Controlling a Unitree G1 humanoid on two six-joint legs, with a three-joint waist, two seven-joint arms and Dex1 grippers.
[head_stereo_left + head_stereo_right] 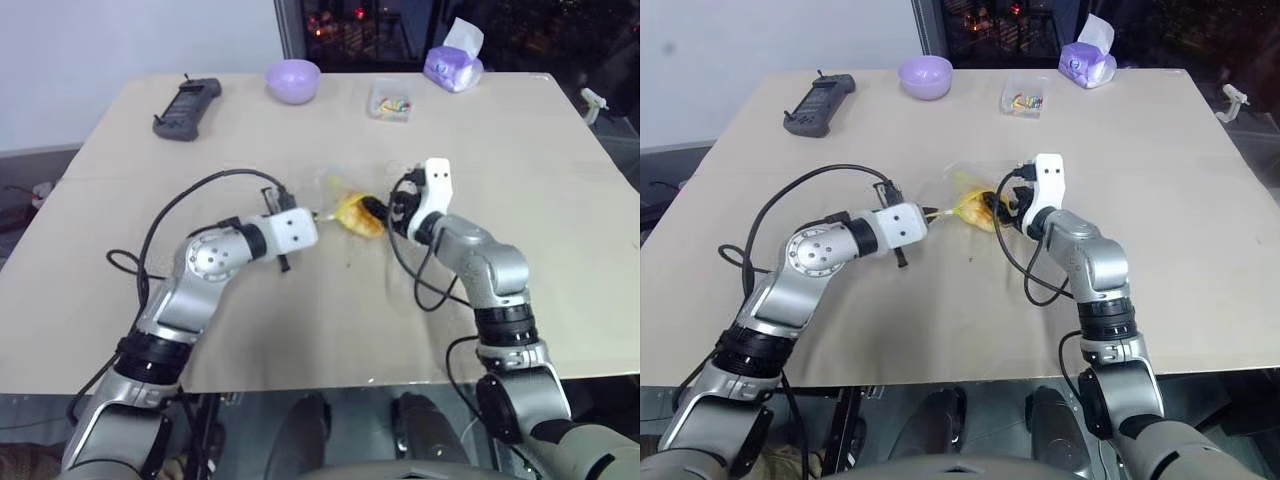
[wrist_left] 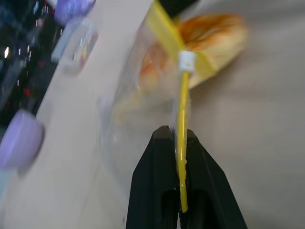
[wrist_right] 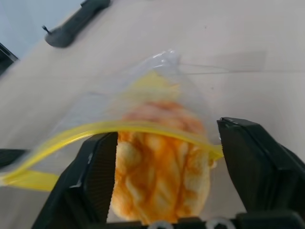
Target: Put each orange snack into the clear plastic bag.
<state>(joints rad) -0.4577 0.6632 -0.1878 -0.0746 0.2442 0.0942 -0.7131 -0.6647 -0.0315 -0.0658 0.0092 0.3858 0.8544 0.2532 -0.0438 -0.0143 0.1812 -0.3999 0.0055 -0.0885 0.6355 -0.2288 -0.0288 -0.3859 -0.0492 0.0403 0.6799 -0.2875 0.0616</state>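
Round domed orange-yellow bun, the orange snack [image 3: 162,157], mid-table, half inside mouth of clear plastic bag [image 3: 143,95] with yellow seal strip, directly between spread fingers of right gripper [image 3: 164,167], released. Bag's body running from right gripper toward back of table, mouth facing right gripper. Left gripper clenched on seal strip.

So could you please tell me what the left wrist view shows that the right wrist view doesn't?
Left wrist view alone: both fingers of the left gripper, shut on the bag's yellow seal strip, plus the purple bowl and the small clear box.

Right wrist view alone: both fingers of the right gripper, open, either side of the snack, and the black controller.

Both: the clear bag with its mouth around the orange snack, on the table.
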